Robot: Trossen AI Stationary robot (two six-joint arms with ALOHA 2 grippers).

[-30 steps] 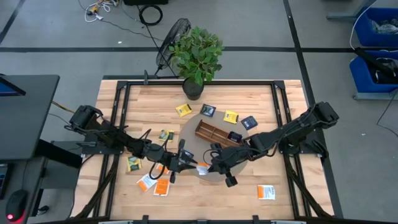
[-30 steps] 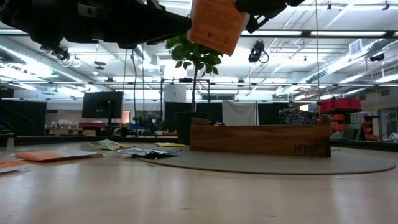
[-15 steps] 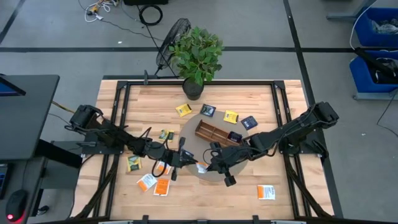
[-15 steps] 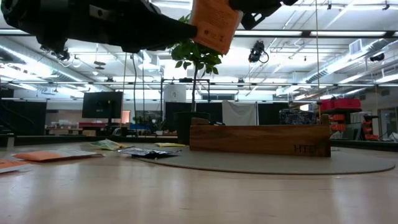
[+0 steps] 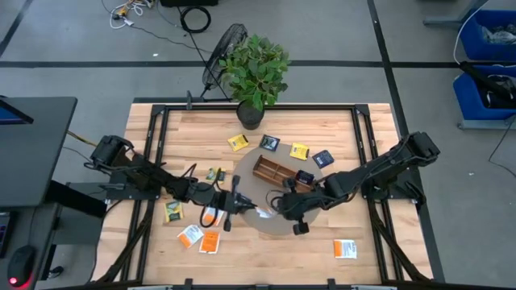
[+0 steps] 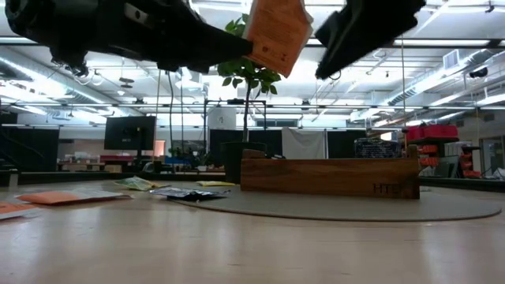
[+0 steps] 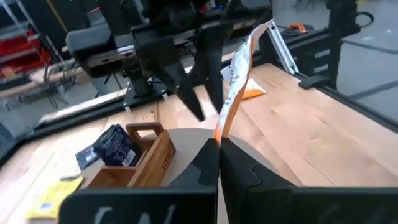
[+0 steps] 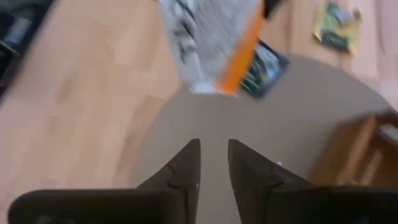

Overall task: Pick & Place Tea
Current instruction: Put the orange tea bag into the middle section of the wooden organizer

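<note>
orange-and-white tea packet pinched edge-on in left claw, top centre of low view; right claw parted, empty. thin grip, could slip.

We see even overhead light on the pale wooden desk, with only soft shadows. From desk height the ceiling strip lights glare and the dark arms go to silhouette. Right wrist view is motion-blurred: the white-and-orange tea packet is smeared.
</note>
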